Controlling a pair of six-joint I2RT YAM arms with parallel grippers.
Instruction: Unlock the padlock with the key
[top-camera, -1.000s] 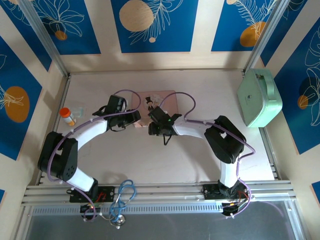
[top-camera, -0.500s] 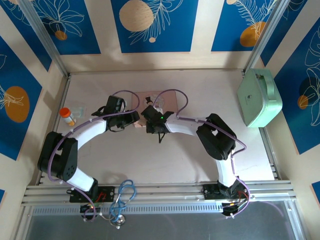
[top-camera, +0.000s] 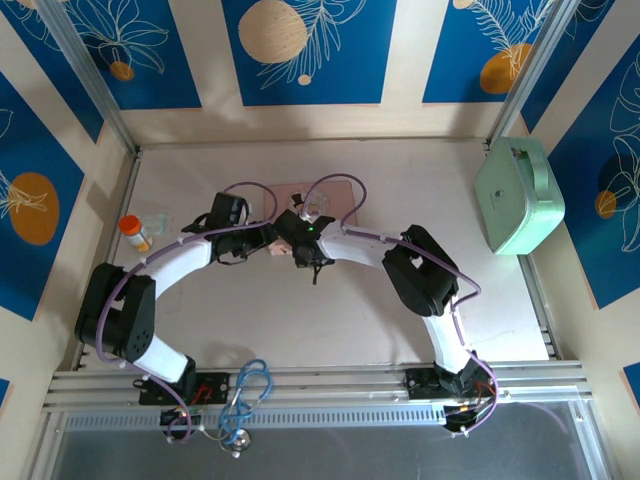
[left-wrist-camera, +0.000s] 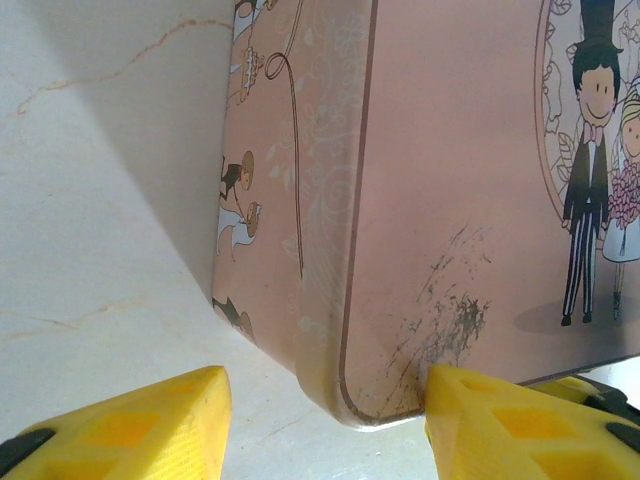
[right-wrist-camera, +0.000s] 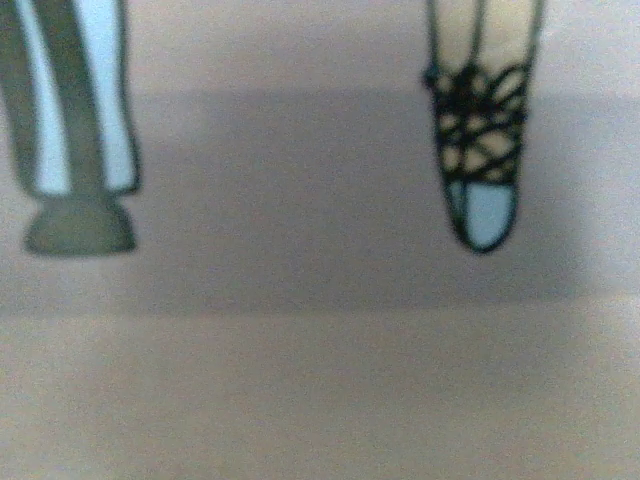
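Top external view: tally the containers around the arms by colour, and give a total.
Pink: 1, the tin
Mint green: 1, the case
Orange and white: 1, the small bottle
Total: 3

No lettering can be read; the pink tin (left-wrist-camera: 480, 150) shows cartoons.

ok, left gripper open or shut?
Open. On the left gripper the yellow fingers stand wide apart, with a corner of the pink tin between them.
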